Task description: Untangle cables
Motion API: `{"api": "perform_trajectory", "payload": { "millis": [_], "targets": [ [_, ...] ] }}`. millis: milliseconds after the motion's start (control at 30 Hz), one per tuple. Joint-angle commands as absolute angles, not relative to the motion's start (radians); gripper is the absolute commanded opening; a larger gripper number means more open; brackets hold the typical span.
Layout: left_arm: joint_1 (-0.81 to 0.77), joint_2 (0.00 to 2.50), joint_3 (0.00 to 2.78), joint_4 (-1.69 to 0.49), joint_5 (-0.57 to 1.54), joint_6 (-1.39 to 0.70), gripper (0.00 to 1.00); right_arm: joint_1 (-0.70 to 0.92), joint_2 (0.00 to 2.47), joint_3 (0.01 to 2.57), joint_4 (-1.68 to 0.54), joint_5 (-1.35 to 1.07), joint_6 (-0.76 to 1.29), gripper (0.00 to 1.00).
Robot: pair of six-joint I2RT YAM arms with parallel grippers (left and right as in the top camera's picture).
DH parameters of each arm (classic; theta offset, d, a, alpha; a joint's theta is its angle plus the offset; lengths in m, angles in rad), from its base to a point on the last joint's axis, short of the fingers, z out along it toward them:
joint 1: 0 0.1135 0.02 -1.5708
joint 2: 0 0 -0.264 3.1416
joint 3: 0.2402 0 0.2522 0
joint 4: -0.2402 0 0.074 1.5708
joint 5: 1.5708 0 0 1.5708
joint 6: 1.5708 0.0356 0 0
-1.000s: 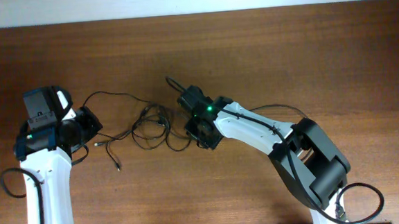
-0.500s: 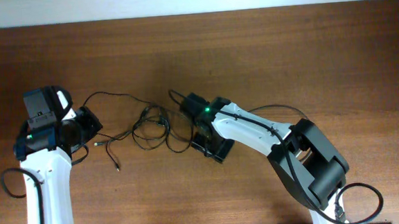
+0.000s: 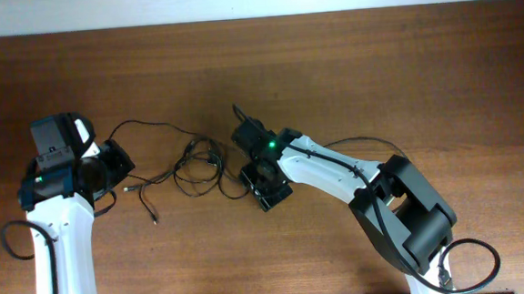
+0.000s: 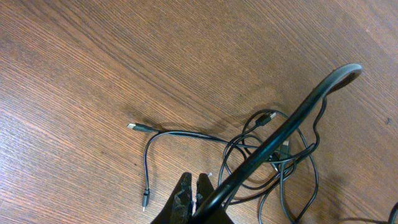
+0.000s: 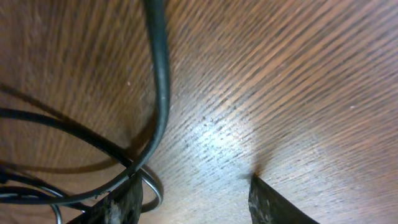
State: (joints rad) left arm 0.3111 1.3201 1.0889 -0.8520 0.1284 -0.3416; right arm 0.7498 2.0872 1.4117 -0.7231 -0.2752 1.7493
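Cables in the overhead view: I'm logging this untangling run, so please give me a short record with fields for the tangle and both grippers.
cables: loose black tangle on the table, between the two arms, not yet untangled
free plug ends: two, lying clear of the knot, on the left arm's side
left gripper: shut, one strand running out from its fingertips
right gripper: open, low at the tangle's edge, bare wood between its fingers, a strand beside one finger

No legible text or markings.
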Motion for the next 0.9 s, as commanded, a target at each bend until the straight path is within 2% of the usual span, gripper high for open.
{"api": "perform_trajectory", "payload": {
  "millis": [0,133,267,300,367,500,733,767,800,867],
  "targets": [
    [0.317,1.314,1.08,-0.852,0.139,-0.355,0.0,0.751,2.105,1.401,-0.717,-0.118,1.816,0.54],
    [0.317,1.314,1.079,-0.851,0.139,-0.355,0.0,0.752,2.135,1.401,-0.707,-0.097,1.901,0.5],
    [0.317,1.314,1.079,-0.853,0.139,-0.355,0.0,0.752,2.135,1.401,-0.669,-0.151,1.872,0.56],
    [0.317,1.314,1.079,-0.853,0.139,-0.355,0.0,0.75,2.13,1.402,-0.679,-0.183,1.813,0.5],
    [0.317,1.314,1.079,-0.852,0.14,-0.356,0.0,0.736,2.114,1.402,-0.677,-0.187,1.803,0.48],
    [0.317,1.314,1.079,-0.853,0.154,-0.36,0.0,0.669,2.108,1.404,-0.67,-0.172,1.803,0.53],
    [0.317,1.314,1.079,-0.85,0.165,-0.363,0.0,0.7,2.155,1.404,-0.673,-0.136,1.811,0.6],
    [0.317,1.314,1.079,-0.851,0.165,-0.363,0.0,0.706,2.163,1.403,-0.686,-0.143,1.81,0.56],
    [0.317,1.314,1.079,-0.851,0.165,-0.363,0.0,0.711,2.165,1.403,-0.733,-0.145,1.808,0.48],
    [0.317,1.314,1.079,-0.854,0.165,-0.363,0.0,0.713,2.165,1.403,-0.781,-0.136,1.765,0.45]
  ]
}}
